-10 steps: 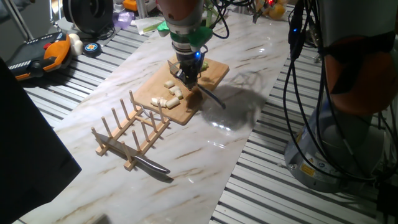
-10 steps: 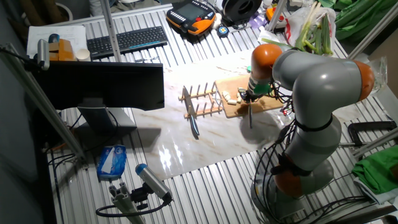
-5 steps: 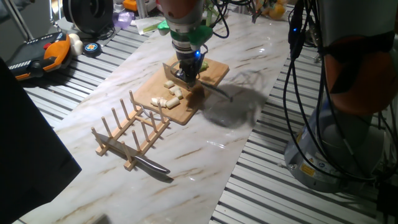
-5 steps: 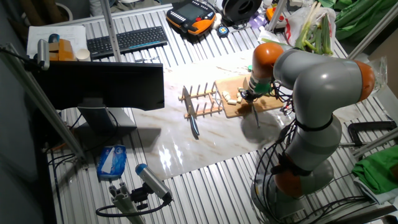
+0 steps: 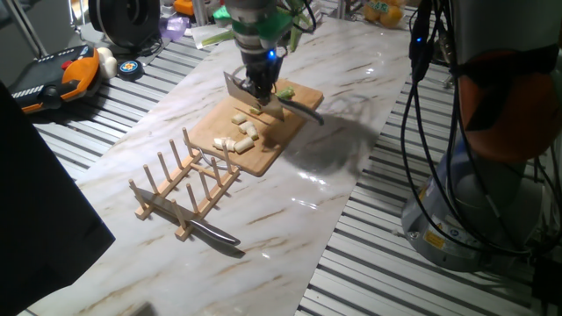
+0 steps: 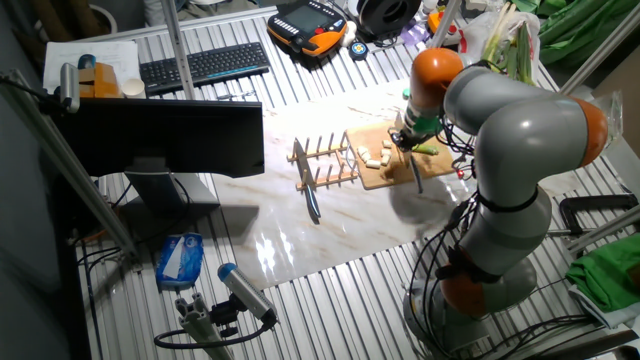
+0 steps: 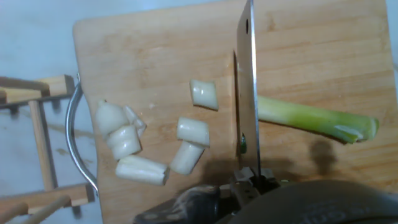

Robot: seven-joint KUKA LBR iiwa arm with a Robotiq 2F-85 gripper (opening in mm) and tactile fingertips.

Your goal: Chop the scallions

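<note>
Gripper [image 5: 262, 90] clamped on knife [image 7: 247, 93], blade above board [image 7: 155, 62] | stalk [image 7: 314, 119] lies right of blade, uncut | cut pieces [image 7: 193, 131] scattered left of it | judgement: about half chopped, green length left.

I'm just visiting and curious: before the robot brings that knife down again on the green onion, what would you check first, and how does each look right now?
1. Knife held in the gripper: ok, fingers grip the blade's back.
2. Blade above the uncut scallion stalk: ok, it crosses the stalk's pale end.
3. Stalk lying fully on the cutting board: ok.
4. Cut pieces away from the blade line: ok, all on one side.
5. Board flat on the table: ok.
6. Grip tight enough: cannot tell.
</note>
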